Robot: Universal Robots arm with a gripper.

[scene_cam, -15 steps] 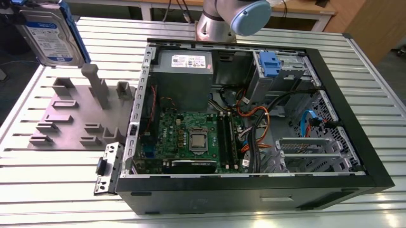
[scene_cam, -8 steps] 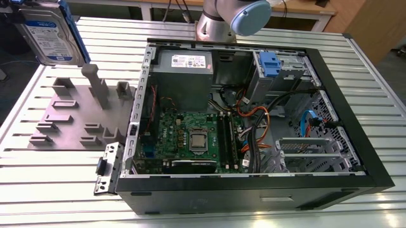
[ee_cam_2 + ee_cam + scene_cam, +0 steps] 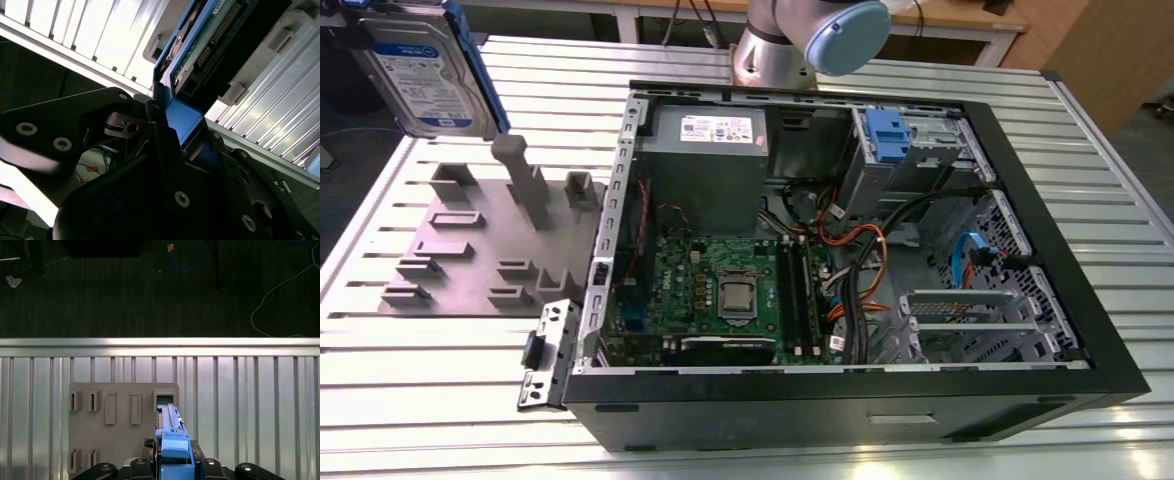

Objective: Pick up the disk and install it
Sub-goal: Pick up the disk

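Note:
The disk, a silver-grey drive with a white-and-blue label in a blue carrier, hangs upright in the air at the exterior view's far left, above the grey fixture plate. In the second wrist view my gripper is shut on the blue carrier end of the disk, whose circuit-board side and connector face the camera. The first wrist view looks along the disk edge-on, clamped in the gripper over the fixture plate.
The open computer case lies on the slatted metal table, with its motherboard, cables, a grey power supply and a drive bay with a blue clip. The arm's base stands behind the case. Dark floor lies beyond the table edge.

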